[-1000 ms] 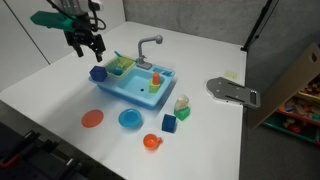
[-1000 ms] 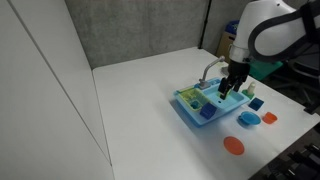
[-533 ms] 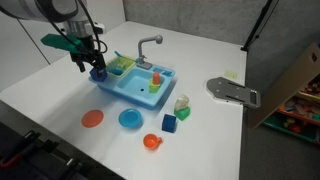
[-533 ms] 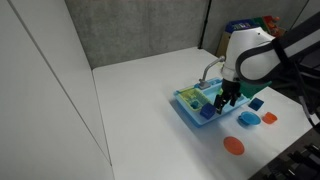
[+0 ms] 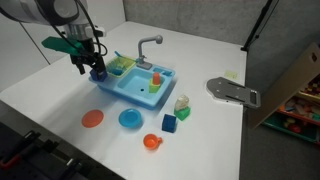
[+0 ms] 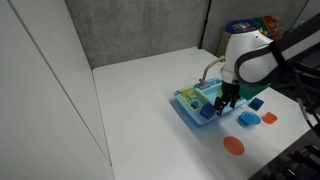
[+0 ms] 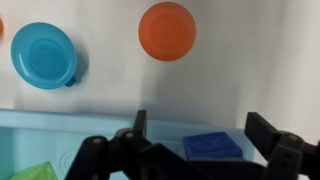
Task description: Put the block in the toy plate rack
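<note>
gripper [image 7: 198,135] hangs spread open over the blue block [image 7: 213,147]; i'd centre it, drop lower, then squeeze.

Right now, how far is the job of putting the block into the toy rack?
Nothing looks finished: the dark blue square block lies at the end of the blue plastic toy sink, not in the green toy plate rack. In hand: the open hand hangs over the block, one finger on each side. Left: close, lift, carry to the rack, release.
</note>
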{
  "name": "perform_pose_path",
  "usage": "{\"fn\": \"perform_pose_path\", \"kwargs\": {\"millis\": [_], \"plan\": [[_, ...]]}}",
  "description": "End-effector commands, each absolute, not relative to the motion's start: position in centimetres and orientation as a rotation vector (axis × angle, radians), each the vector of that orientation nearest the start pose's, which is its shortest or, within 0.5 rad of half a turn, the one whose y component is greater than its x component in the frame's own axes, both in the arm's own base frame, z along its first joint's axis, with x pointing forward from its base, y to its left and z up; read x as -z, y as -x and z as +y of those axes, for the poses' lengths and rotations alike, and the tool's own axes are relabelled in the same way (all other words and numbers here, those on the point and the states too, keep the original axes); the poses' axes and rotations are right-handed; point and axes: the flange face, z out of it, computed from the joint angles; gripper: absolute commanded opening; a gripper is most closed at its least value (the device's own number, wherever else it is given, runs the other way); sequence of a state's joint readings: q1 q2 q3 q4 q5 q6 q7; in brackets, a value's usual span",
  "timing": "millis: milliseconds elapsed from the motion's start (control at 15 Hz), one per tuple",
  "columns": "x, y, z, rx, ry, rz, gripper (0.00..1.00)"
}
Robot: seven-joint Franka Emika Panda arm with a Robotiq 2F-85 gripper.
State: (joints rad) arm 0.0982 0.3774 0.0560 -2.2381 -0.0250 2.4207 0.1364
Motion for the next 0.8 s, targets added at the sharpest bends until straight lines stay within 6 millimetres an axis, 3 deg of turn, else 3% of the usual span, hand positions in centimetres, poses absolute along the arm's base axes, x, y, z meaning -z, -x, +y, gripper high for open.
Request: {"fn": "perform_pose_path", "kwargs": {"millis": [0, 333, 733], "plan": [[-18.2, -52.0, 8.6, -0.266, 3.126, -0.122, 1.00], [-17.7, -52.8, 10.5, -0.131, 3.125, -0.228, 1.00], [-17.2, -53.5, 11.2, 0.012, 3.162, -0.279, 1.00]]}}
